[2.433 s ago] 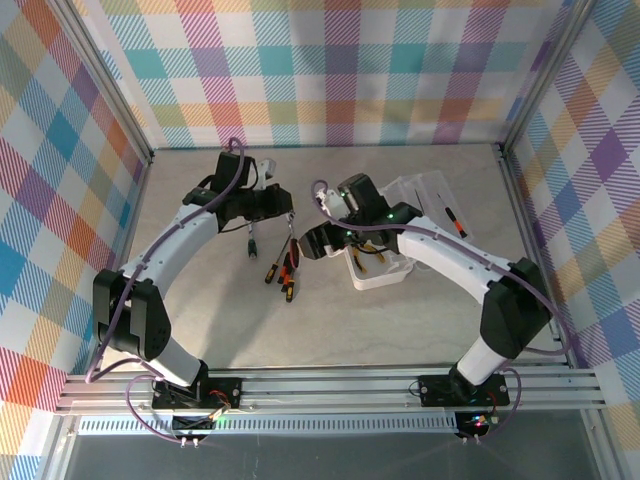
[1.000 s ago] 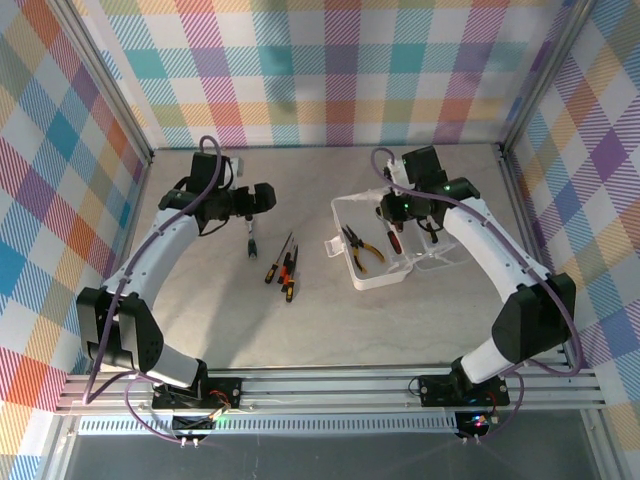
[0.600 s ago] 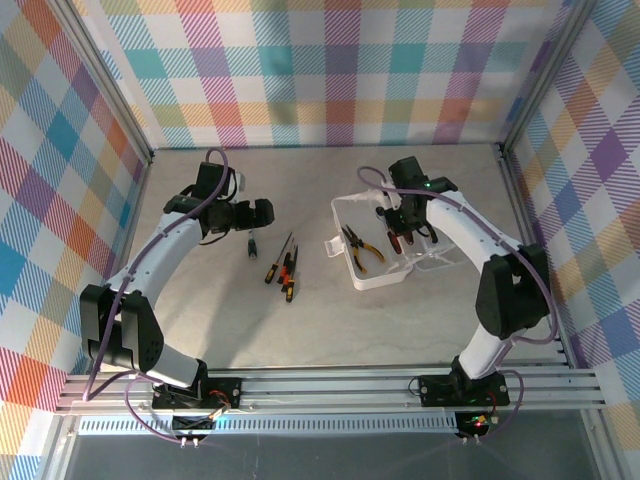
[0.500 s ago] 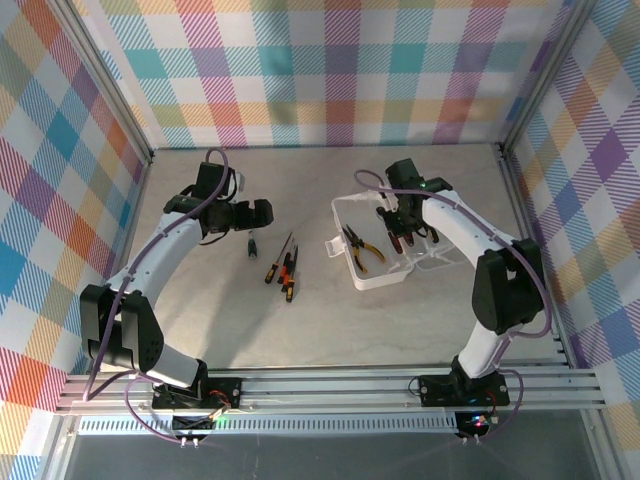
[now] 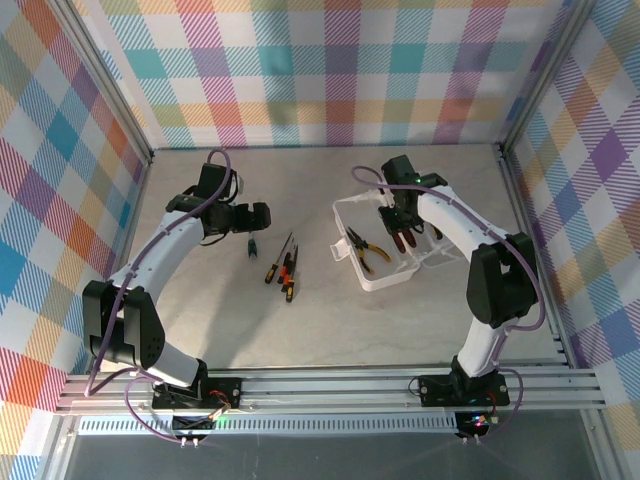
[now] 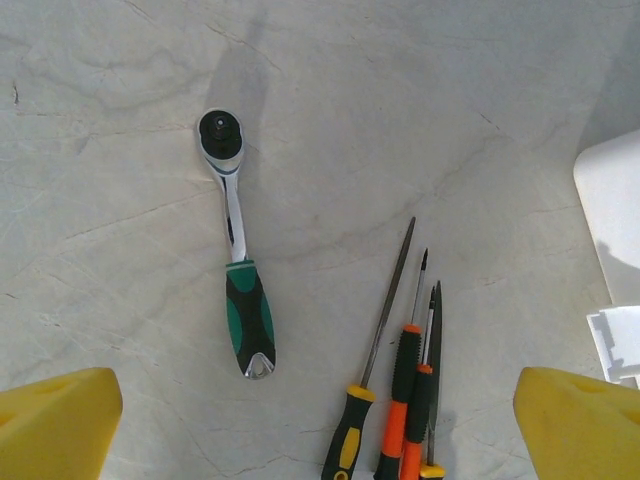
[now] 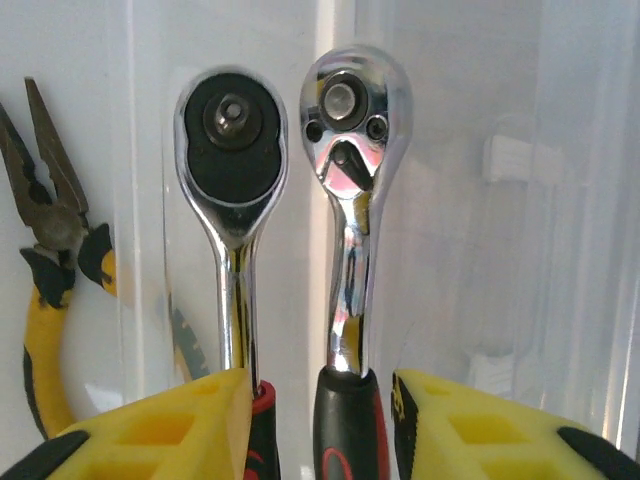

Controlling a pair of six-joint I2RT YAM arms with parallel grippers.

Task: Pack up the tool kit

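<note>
Step in hand, as I read it: the right hand [image 7: 320,400] is setting a chrome-headed ratchet [image 7: 345,180] into the box [image 5: 348,215], which sits right of centre in the overhead view. Its yellow fingers [image 7: 170,430] stand part-way apart, straddling the red-and-black handle. A gap shows on one side, so the hold looks loosened, not clamped.

To do it well:
- Open fully before lifting.
- Rise straight up so the pads don't drag the handle.
- Leave the tool parallel to the dark-headed ratchet [image 7: 232,150] just beside it, w/ room for the rest.

Pliers [image 7: 50,290] lie in the box already, at the left edge of the wrist view.

The left hand [image 6: 320,430] hovers w/ fingers wide apart, holding nothing. Below it are a green-handled ratchet [image 6: 240,270] & a bunch of screwdrivers [image 6: 400,400] on the surface [image 6: 450,100], left of the box in the overhead view. Those are not yet packed.

Hard to tell:
- Whether the chrome-headed ratchet rests on the box floor or hangs just above it.
- Both ratchet handles are cut off at the bottom of the frame, the dark-headed one's partly behind a pad.
- Screwdriver handles run off the bottom edge too, so the count is unclear, 3 or 4.
- The lid is only a pale blur of clear plastic in the overhead view, partly under the arm.
</note>
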